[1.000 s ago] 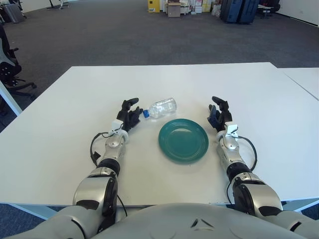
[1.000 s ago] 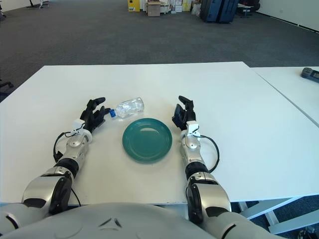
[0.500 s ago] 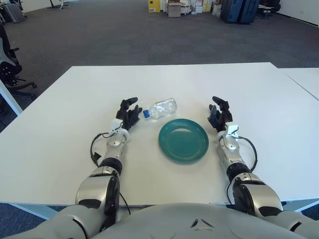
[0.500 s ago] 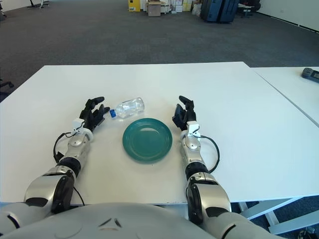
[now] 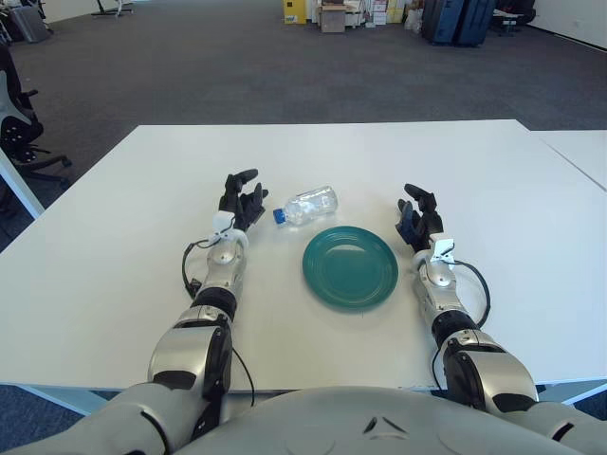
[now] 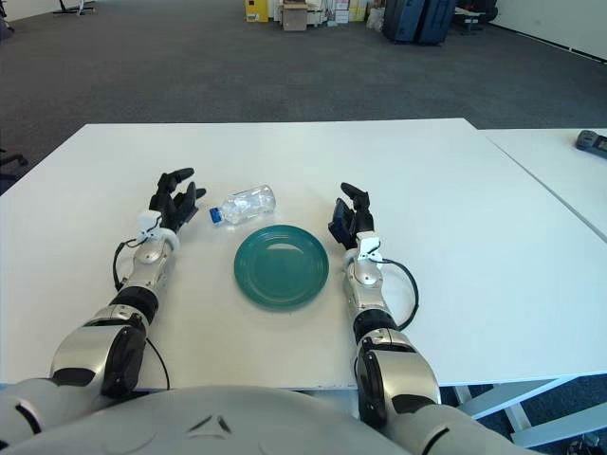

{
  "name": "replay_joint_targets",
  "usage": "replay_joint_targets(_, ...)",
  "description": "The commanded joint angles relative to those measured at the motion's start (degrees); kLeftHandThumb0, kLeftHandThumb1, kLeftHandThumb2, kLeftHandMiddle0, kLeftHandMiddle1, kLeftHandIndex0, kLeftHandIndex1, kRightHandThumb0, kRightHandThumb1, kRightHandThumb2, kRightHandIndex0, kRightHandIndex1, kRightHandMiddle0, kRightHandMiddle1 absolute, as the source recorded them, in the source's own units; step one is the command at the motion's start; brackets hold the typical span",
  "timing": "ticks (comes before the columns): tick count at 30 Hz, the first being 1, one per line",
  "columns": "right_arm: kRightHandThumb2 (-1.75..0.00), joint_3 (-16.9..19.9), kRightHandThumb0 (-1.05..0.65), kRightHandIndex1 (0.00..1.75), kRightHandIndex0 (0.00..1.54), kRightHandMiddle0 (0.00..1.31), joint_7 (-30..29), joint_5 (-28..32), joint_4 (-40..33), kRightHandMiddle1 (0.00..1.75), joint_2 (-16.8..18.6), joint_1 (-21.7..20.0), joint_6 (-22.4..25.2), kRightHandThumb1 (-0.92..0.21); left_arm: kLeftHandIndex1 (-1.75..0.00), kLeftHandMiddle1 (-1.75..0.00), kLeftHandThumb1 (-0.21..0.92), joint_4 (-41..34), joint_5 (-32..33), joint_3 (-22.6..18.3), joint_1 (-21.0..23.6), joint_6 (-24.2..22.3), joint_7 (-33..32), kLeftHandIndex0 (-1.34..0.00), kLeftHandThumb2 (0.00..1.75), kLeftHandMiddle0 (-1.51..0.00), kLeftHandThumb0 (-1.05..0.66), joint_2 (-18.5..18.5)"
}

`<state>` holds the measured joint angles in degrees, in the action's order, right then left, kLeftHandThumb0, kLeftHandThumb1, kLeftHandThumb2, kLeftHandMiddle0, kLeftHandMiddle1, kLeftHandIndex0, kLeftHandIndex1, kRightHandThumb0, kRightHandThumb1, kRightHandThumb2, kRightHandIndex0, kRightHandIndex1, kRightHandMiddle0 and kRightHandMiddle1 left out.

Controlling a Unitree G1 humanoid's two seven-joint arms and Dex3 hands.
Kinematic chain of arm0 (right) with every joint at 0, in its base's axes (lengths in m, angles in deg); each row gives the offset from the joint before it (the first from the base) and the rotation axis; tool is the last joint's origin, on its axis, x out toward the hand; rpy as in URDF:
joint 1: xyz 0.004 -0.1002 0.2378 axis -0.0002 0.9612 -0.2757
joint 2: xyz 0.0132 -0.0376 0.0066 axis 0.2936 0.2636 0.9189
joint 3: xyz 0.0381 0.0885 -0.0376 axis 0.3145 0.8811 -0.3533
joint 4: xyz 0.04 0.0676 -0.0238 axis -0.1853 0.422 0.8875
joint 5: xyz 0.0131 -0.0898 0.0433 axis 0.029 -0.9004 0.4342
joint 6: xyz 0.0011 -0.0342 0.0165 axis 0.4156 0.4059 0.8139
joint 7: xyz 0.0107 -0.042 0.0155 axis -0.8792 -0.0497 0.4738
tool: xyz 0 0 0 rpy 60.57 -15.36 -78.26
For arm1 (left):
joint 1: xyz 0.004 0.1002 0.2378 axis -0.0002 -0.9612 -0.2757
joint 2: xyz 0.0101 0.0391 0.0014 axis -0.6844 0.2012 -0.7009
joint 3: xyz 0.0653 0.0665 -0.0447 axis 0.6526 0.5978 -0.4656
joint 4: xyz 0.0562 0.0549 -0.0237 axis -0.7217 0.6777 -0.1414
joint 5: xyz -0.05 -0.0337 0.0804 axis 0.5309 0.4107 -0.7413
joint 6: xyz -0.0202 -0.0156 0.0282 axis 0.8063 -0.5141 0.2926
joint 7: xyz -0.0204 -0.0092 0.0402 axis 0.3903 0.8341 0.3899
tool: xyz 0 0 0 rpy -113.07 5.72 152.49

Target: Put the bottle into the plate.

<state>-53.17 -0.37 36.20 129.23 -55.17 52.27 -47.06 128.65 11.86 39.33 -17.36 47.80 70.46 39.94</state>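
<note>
Reaching beside the bottle (image 5: 308,205) with left hand (image 5: 239,200) fingers spread, empty; right hand (image 5: 415,218) open beside the plate (image 5: 350,267).

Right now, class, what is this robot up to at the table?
A clear bottle with a blue cap lies on its side on the white table, just behind the empty green plate. The left robot hand sits open beside the bottle's cap end, not touching it. The right robot hand is idle on the plate's right. Nothing is grasped yet.
</note>
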Motion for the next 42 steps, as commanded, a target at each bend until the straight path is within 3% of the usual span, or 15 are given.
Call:
replay_joint_targets(1,-0.86,0.26,-0.68,0.01,0.44,0.0,0.68,0.6,2.67,0.83,1.06,2.43,2.67,-0.92,-1.11,-0.74,0.89,0.54,-6.39,4.49,5.5,-1.38,-3.54,-0.24,0.52,-0.45,-0.62,-1.64)
replay_joint_targets(5,-0.86,0.32,-0.68,0.01,0.44,0.0,0.79,0.72,2.91,0.84,0.99,2.26,2.6,-0.92,-1.12,-0.69,0.92,2.22,-15.06,10.54,7.9,-3.88,-8.81,-0.15,0.55,-0.38,-0.72,-4.01)
replay_joint_targets(10,-0.85,0.32,-0.68,0.01,0.44,0.0,0.87,0.72,3.02,0.84,1.05,2.31,2.13,-0.92,-1.08,-0.57,0.92,5.95,-27.66,20.81,12.3,-11.37,-15.81,-0.04,0.62,-0.33,-0.82,-5.58)
replay_joint_targets(15,-0.85,0.28,-0.68,0.01,0.44,0.0,0.91,0.72,2.86,0.85,1.15,2.3,2.03,-0.92,-0.91,-0.39,0.92,8.64,-33.9,27.07,14.58,-14.22,-18.81,0.0,0.63,-0.29,-0.88,-5.6)
replay_joint_targets(22,-0.85,0.2,-0.67,0.02,0.44,0.0,0.95,0.64,2.7,0.85,1.23,2.35,2.04,-0.92,-0.57,-0.13,0.92,9.07,-41.17,35.31,16.29,-16.23,-16.59,0.0,0.66,-0.13,-0.98,-7.47)
replay_joint_targets(31,-0.85,0.07,-0.66,0.02,0.45,0.0,1.0,0.57,2.37,0.87,1.37,2.61,1.86,-0.92,-0.21,-0.01,0.92,9.19,-45.84,41.25,17.82,-17.62,-15.95,0.0,0.75,-0.01,-1.05,-7.74)
replay_joint_targets(42,-0.85,0.05,-0.67,0.02,0.45,0.0,0.73,0.55,1.86,0.89,1.55,3.1,1.56,-0.92,-0.09,0.0,0.92,9.48,-46.91,44.35,18.6,-17.18,-14.22,0.0,0.79,0.0,-1.05,-7.94)
